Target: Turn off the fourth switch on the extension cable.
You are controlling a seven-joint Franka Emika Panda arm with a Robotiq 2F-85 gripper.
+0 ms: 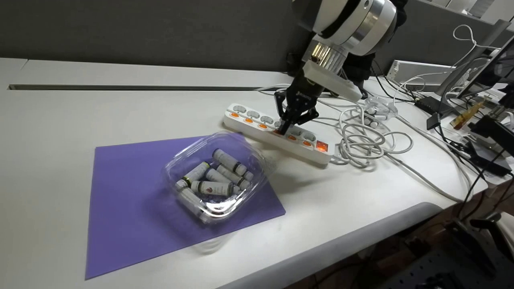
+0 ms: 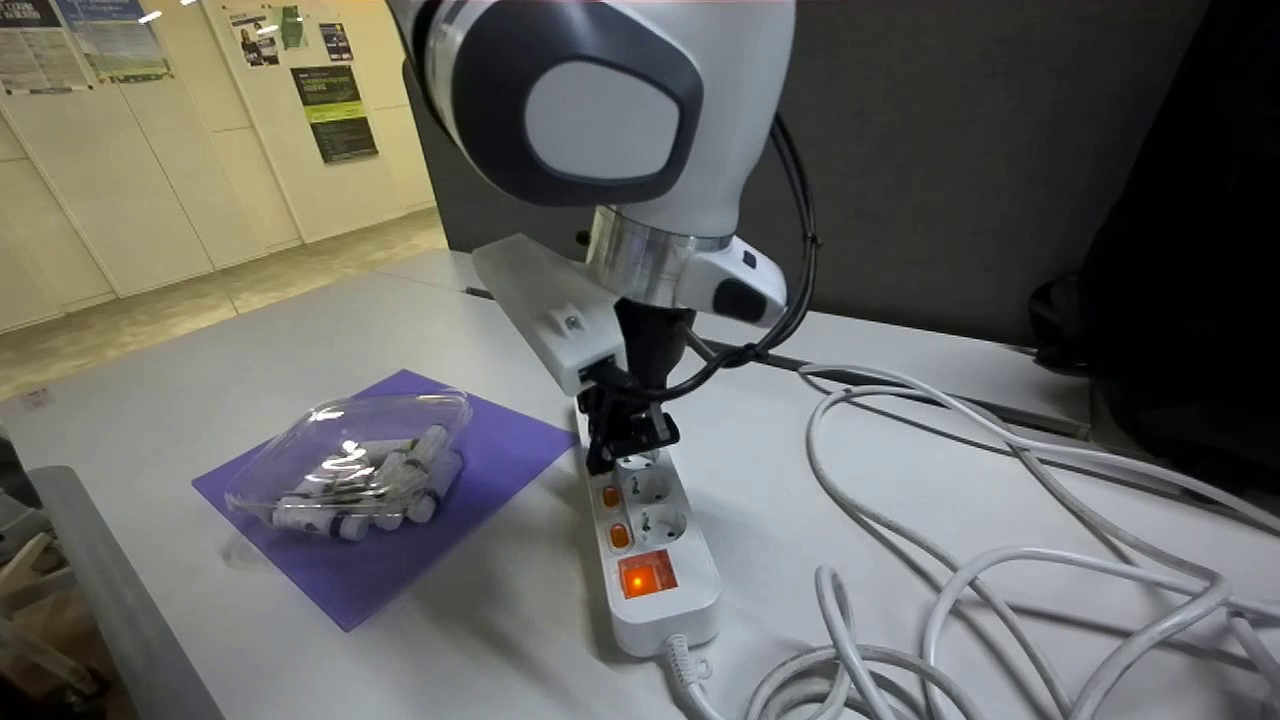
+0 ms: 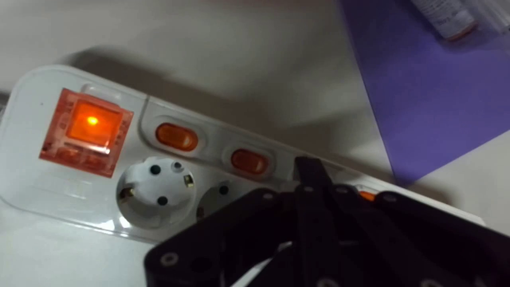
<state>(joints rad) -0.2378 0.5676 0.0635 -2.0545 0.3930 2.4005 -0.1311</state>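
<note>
The extension cable (image 1: 257, 132) is a long white bar with a row of small orange switches beside round sockets. It shows in both exterior views (image 2: 655, 625) and in the wrist view (image 3: 24, 167). The large main switch (image 3: 95, 123) at its cord end glows orange. My gripper (image 1: 283, 128) is shut with nothing between its fingers and points down at the switch row. Its tip (image 3: 310, 163) covers a switch near the middle; a red edge of that switch (image 1: 276, 131) shows beside the fingers. I cannot tell whether the tip touches it. Two orange switches (image 3: 249, 161) lie between tip and main switch.
A clear plastic tray (image 1: 188, 151) of small white-grey tubes stands on a purple sheet (image 1: 128, 208), close to the bar. A coiled white cord (image 1: 363, 138) lies at the bar's main-switch end. A dark partition (image 1: 140, 32) runs behind the table.
</note>
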